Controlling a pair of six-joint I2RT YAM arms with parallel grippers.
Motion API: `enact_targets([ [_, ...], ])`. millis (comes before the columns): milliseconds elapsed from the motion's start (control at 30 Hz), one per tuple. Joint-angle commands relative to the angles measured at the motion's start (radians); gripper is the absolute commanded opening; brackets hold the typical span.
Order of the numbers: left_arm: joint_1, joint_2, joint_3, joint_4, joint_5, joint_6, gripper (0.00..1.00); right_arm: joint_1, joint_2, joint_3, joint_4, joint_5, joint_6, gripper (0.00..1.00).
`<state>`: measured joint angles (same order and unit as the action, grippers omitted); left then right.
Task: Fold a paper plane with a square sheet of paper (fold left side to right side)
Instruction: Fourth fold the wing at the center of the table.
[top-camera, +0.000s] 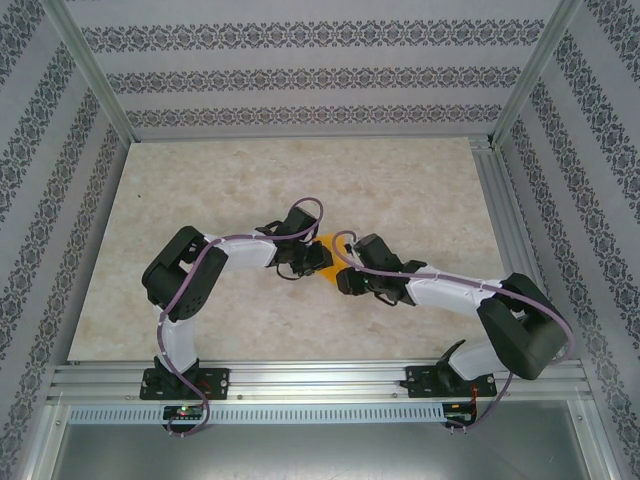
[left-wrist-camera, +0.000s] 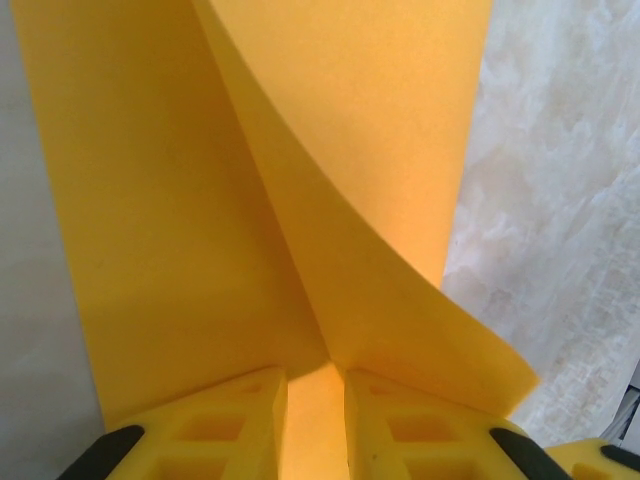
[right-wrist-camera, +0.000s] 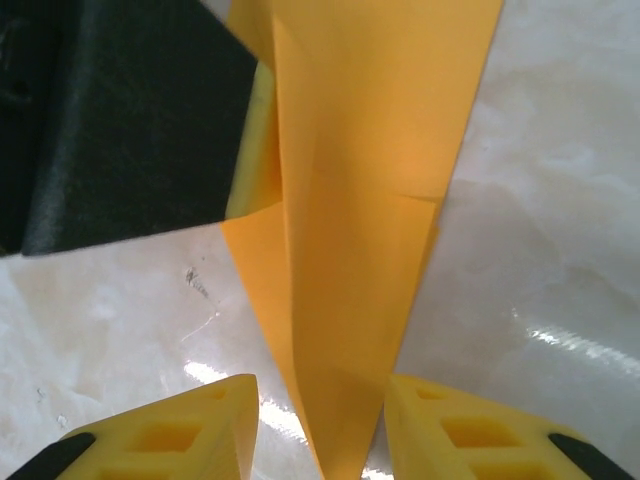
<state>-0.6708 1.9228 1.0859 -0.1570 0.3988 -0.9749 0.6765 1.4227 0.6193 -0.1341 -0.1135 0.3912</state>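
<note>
**Two pincers meet on folded paper at mid-counter**

The paper plane (right-wrist-camera: 350, 250), a narrow orange-yellow wedge with creases, is at the middle of the marbled counter (top-camera: 420, 200), between the tips of the two arms. The left pincer (left-wrist-camera: 315, 390) is partly open over it: the paper's layers converge into the slim gap between its fingers, and one flap curls up on the right. The right pincer (right-wrist-camera: 320, 405) stands open, with the wedge's pointed end between its parted fingers.

Paper plane (top-camera: 332, 274) — mostly covered from above — runs off both wrist views' top edge.
</note>
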Motion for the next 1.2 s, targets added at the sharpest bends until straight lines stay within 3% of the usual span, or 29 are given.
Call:
enact_targets([
  [0, -0.012, 0.012, 0.026, -0.007, -0.001, 0.002, 0.24, -0.071, -0.025, 0.016, 0.071, -0.105, 0.036, 0.39],
  [100, -0.012, 0.009, 0.025, -0.009, -0.002, 0.002, 0.24, -0.145, -0.019, 0.024, 0.133, -0.243, 0.078, 0.38],
  [267, -0.012, 0.008, 0.025, -0.01, -0.002, 0.004, 0.24, -0.205, 0.038, 0.081, 0.164, -0.372, 0.129, 0.37],
  [667, -0.012, 0.004, 0.018, -0.009, -0.005, 0.003, 0.24, -0.222, 0.242, 0.216, 0.171, -0.433, 0.187, 0.29],
  [1167, -0.013, 0.005, 0.02, -0.013, -0.005, 0.004, 0.24, -0.236, 0.333, 0.263, 0.183, -0.46, 0.207, 0.28],
])
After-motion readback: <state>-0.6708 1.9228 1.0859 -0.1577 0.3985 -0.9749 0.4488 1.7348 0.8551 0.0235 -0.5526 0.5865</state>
